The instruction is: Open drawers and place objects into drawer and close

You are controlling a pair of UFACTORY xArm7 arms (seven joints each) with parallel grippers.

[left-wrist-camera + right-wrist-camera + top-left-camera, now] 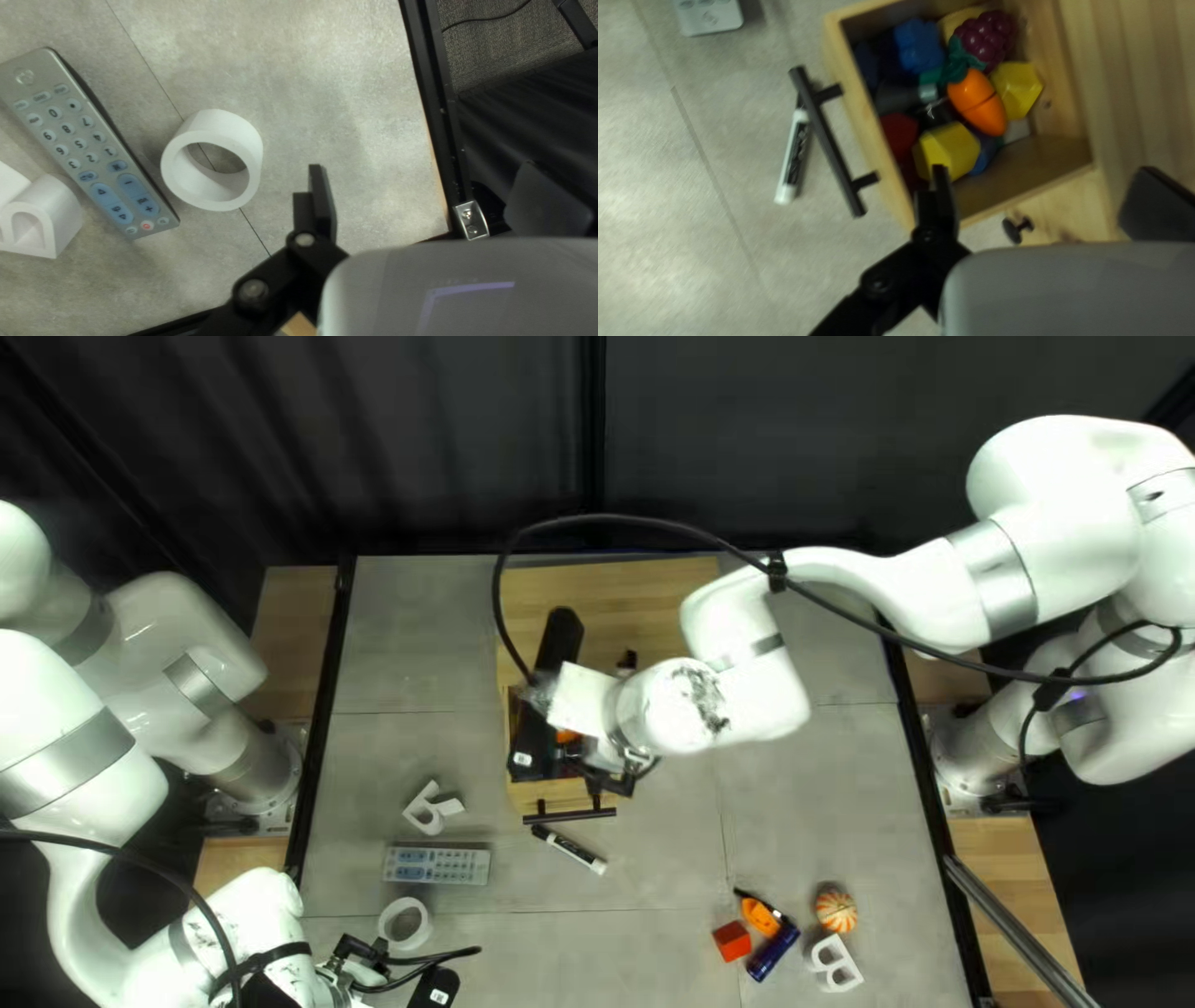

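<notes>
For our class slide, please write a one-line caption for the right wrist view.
Open wooden drawer holding a toy carrot and grapes.

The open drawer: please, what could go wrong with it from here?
Closing may jam: the orange carrot and the purple berry cluster lie on a crowded pile in the drawer, and might catch on the frame.

The marker has one end beside or under the handle, so a claw reaching for the handle could knock it.

The right claw is open above the drawer; if it goes down here, it could perhaps hit the drawer's side wall.
</notes>
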